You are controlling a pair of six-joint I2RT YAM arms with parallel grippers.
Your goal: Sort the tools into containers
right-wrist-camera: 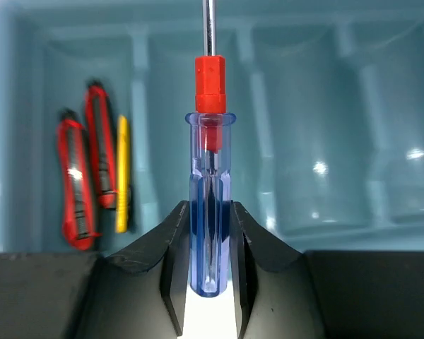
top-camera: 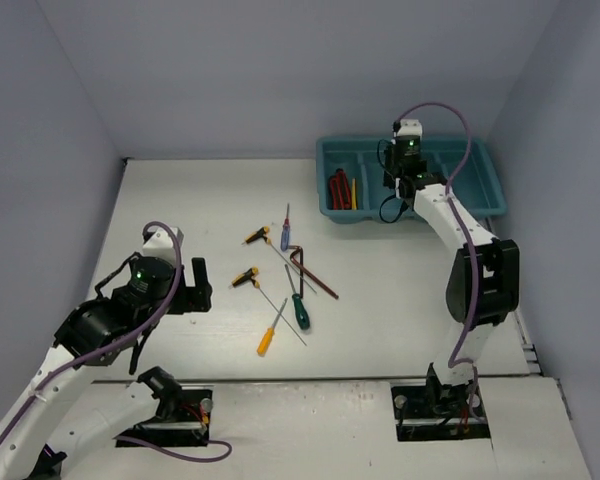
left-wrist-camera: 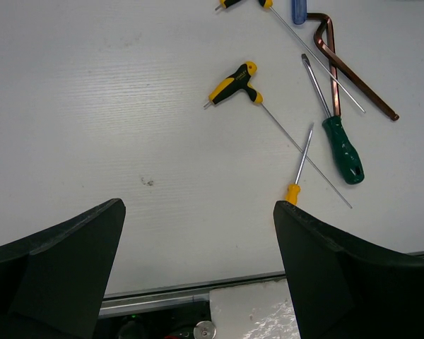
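My right gripper (right-wrist-camera: 210, 244) is shut on a clear blue screwdriver with a red collar (right-wrist-camera: 210, 176), held over the teal tray (right-wrist-camera: 318, 42). It hangs over the tray's middle compartments (top-camera: 405, 185). The tray's left compartment holds two red box cutters and a yellow tool (right-wrist-camera: 122, 173). My left gripper (left-wrist-camera: 198, 212) is open and empty above the bare table, near its front edge (top-camera: 195, 285). Beyond it lie a yellow-black T-handle (left-wrist-camera: 233, 83), a yellow screwdriver (left-wrist-camera: 293, 191), a green screwdriver (left-wrist-camera: 343, 148) and a dark hex key (left-wrist-camera: 339, 63).
A second T-handle (top-camera: 257, 236) and another blue screwdriver (top-camera: 285, 228) lie mid-table, left of the tray (top-camera: 480, 180). The tools overlap in a loose pile. Grey walls close in the table on three sides.
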